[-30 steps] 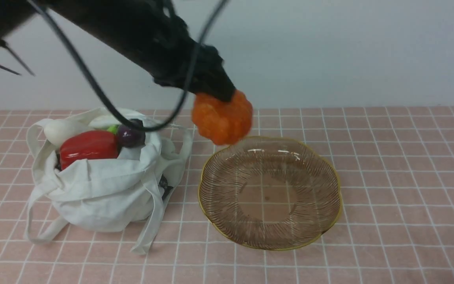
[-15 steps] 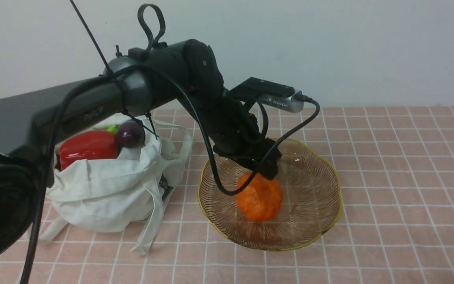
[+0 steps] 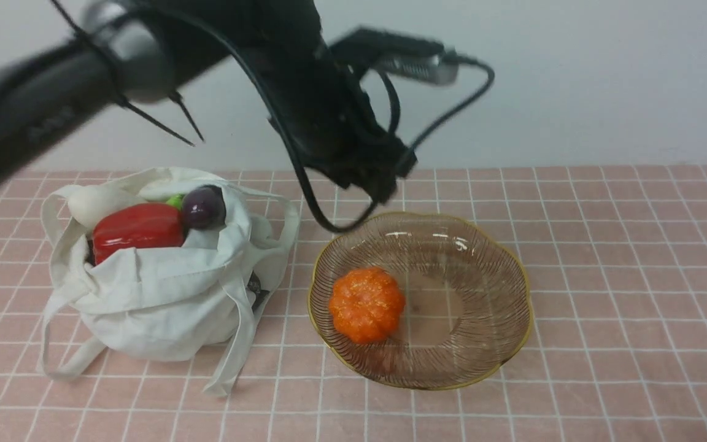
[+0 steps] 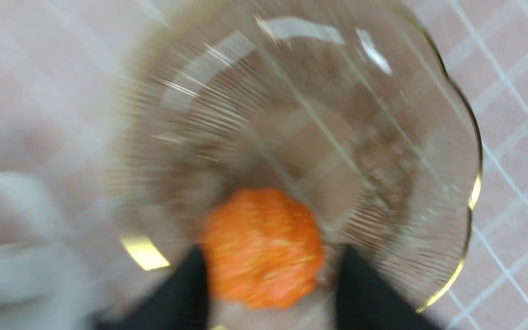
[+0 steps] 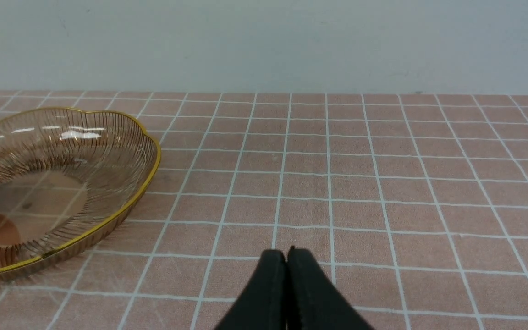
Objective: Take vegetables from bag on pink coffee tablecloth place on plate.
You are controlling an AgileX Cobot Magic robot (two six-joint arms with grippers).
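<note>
On the plate (image 3: 482, 294) sits the pumpkin (image 3: 366, 304), left end effector (image 4: 272, 252) spread above it, right end effector (image 5: 287, 253) pressed together; pepper (image 3: 139, 228), purple ball (image 3: 203, 209), white oval (image 3: 92, 205) wait in bag (image 3: 157, 301)

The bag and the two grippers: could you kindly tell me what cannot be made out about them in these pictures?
Bag: front view, its cloth hides whatever lies under the red pepper, purple ball and white oval.
Left gripper: the left wrist view's bottom edge cuts off its fingers; motion blur smears it in the front view.
Right gripper: outside the front view; the right wrist view shows only its closed tips.
</note>
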